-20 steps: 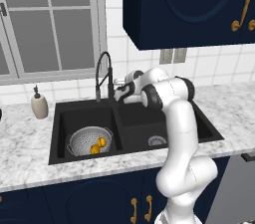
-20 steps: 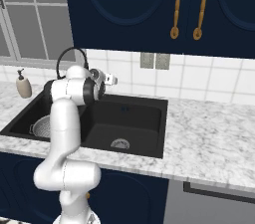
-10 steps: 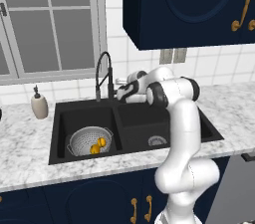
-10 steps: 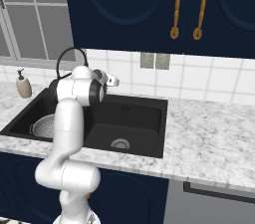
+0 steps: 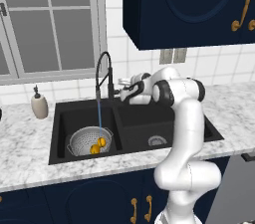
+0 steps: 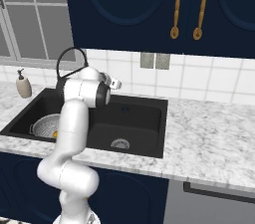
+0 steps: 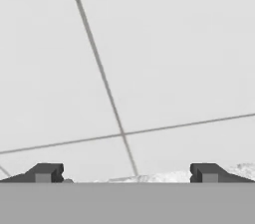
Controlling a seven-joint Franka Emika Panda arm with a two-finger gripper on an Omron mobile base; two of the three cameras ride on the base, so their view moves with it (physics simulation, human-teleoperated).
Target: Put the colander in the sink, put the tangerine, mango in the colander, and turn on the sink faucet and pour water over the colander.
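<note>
The silver colander (image 5: pixel 85 138) sits in the left basin of the black sink (image 5: pixel 137 124). In it lie the orange tangerine (image 5: pixel 94 149) and the yellow mango (image 5: pixel 102 142). A thin light-blue stream of water (image 5: pixel 99 113) falls from the black sink faucet (image 5: pixel 105 71) into the colander. My gripper (image 5: pixel 121 93) hovers just right of the faucet's base, above the divider between the basins. It is open and empty. In the hand view its fingertips (image 7: pixel 47 172) stand wide apart and face the white tiled wall. From the right, my arm partly hides the colander (image 6: pixel 44 123).
A beige soap dispenser (image 5: pixel 39 104) stands on the marble counter left of the sink. The right basin holds just its steel drain (image 5: pixel 157 141). The window is behind the faucet, dark blue cabinets hang above, and a wall outlet (image 5: pixel 172 55) sits on the tiles.
My hand has drawn back a little to the right, away from the faucet. The jaws have stayed open, and the colander and fruits have not moved.
</note>
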